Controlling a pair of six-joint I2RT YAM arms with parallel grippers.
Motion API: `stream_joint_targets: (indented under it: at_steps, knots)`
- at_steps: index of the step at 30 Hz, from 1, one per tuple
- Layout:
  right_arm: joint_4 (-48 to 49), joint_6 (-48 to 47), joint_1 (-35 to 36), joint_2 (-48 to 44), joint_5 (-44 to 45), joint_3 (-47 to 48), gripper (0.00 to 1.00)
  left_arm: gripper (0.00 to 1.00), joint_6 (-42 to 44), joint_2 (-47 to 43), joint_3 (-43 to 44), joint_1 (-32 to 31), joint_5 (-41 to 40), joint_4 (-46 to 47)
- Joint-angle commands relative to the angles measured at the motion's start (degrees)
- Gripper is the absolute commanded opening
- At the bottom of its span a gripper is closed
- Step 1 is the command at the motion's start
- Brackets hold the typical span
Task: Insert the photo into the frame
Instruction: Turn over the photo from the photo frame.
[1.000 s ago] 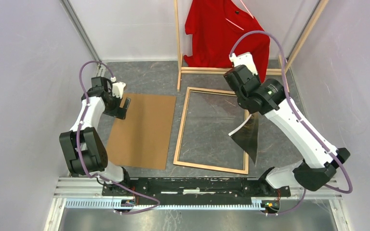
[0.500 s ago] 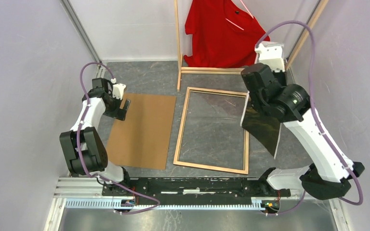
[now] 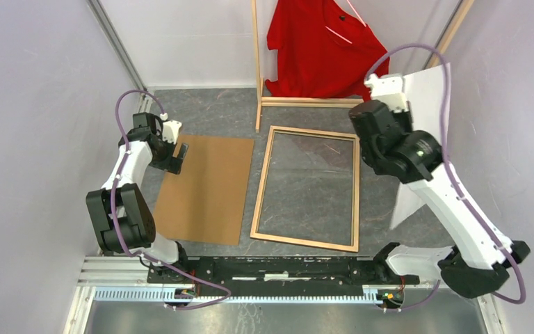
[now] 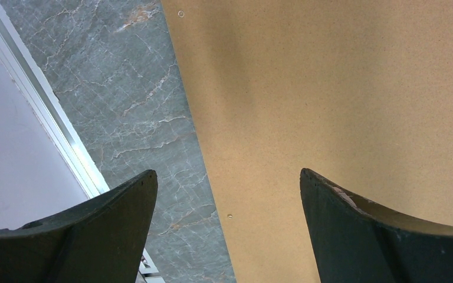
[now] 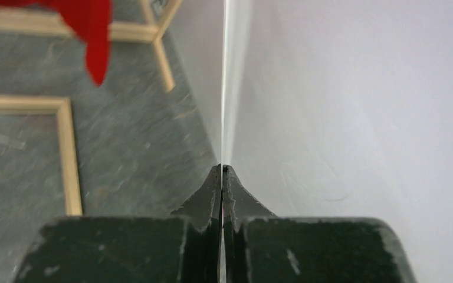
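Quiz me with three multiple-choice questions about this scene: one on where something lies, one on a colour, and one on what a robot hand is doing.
1. Where does the thin-railed rectangular light-wood frame lie?
A. Flat, between the flat brown board and the right arm
B. On top of that board
C. Hung on the rack

2. What colour is the shirt hanging at the back?
A. Blue
B. Red
C. Green

3. What is the right hand doing?
A. Open and empty
B. Shut on the large white-backed paper photo
C. Pressing on the frame

Answers:
1 A: the top view shows it beside the board, not on it.
2 B: it is plainly red.
3 B: the right wrist view shows its fingers pinching the sheet's edge.
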Motion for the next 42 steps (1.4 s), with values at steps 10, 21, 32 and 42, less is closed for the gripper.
stream_joint_targets:
  at_steps: [10, 21, 32, 42]
  knots:
    - [21.8, 10.7, -0.9, -6.4, -41.9, -34.1, 0.00, 0.95, -2.2, -1.6, -0.9, -0.2, 1.3, 1.7]
    - [37.1, 25.4, -1.0, 1.4, -59.5, -41.8, 0.00, 0.95, -2.5, -2.4, -2.4, -0.2, 1.5, 1.9]
    - [36.3, 46.4, -0.2, 12.8, -54.8, -34.4, 0.00, 0.95, -2.4, -2.3, -2.9, -0.3, 0.9, 1.9]
    - [36.1, 59.8, 3.1, 18.4, -47.0, -29.0, 0.00, 0.95, -2.4, -1.7, -2.6, -1.0, 0.9, 1.9]
